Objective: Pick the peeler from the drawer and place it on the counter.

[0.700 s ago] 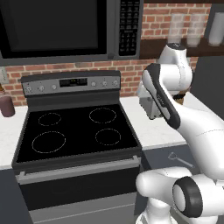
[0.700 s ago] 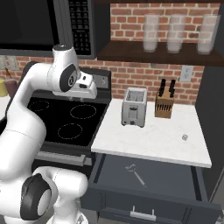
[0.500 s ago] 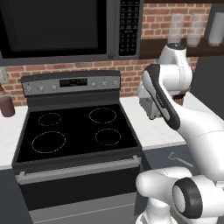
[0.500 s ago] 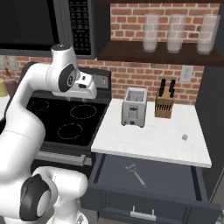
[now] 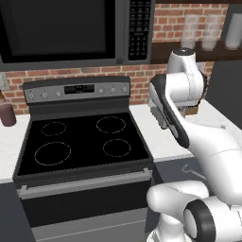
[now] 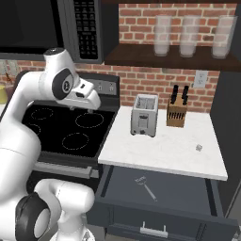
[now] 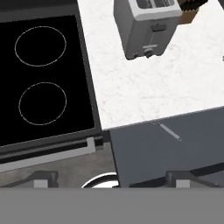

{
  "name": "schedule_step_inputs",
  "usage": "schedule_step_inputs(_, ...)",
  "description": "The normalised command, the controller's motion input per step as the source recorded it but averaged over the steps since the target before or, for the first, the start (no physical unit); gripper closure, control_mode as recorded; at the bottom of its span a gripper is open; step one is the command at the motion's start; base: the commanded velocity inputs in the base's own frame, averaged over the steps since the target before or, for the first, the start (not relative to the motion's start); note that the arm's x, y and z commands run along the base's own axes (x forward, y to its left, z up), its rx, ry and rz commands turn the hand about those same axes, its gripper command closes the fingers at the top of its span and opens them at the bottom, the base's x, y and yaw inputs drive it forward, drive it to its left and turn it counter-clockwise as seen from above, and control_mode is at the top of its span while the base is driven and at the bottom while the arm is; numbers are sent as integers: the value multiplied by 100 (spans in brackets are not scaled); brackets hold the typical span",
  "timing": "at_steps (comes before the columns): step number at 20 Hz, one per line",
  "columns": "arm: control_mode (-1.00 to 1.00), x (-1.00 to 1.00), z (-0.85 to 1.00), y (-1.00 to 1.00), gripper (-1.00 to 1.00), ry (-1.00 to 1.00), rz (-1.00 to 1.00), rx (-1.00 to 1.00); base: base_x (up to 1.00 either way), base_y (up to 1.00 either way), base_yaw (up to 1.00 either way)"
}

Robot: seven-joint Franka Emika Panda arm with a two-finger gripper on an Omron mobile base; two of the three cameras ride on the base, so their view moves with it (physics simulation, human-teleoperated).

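The peeler (image 6: 146, 187), a thin silver utensil, lies flat inside the open dark grey drawer (image 6: 197, 197) under the white counter (image 6: 164, 148). The hand view looks down on the peeler (image 7: 169, 131) near the drawer's (image 7: 144, 153) back edge, just below the counter (image 7: 144, 87). My gripper (image 7: 111, 181) is open and holds nothing, its fingertips (image 7: 41, 179) spread wide. It hangs high above the seam between stove and counter, well clear of the peeler. From the right base view the gripper (image 6: 94, 102) sits over the stovetop's right side. The peeler (image 5: 188, 170) also peeks out past my arm.
A silver toaster (image 6: 143, 114) and a wooden knife block (image 6: 176, 112) stand at the back of the counter. A small pale object (image 6: 199, 147) lies near its right end. The black stovetop (image 6: 61, 129) is to the left, and a shelf with glasses (image 6: 188, 35) hangs above.
The hand has dipped very slightly; the drawer and the peeler have not moved.
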Motion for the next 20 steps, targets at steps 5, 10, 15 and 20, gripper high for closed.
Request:
schedule_step_inputs(5,100,-2,0,0,-100,0,-4,0,-9,10,-18)
schedule_step_inputs(10,100,0,0,0,-100,0,0,0,-24,50,-39)
schedule_step_inputs(15,100,0,0,0,-100,0,0,0,-24,92,-56)
schedule_step_inputs(20,100,0,0,0,-100,0,0,0,-9,76,-59)
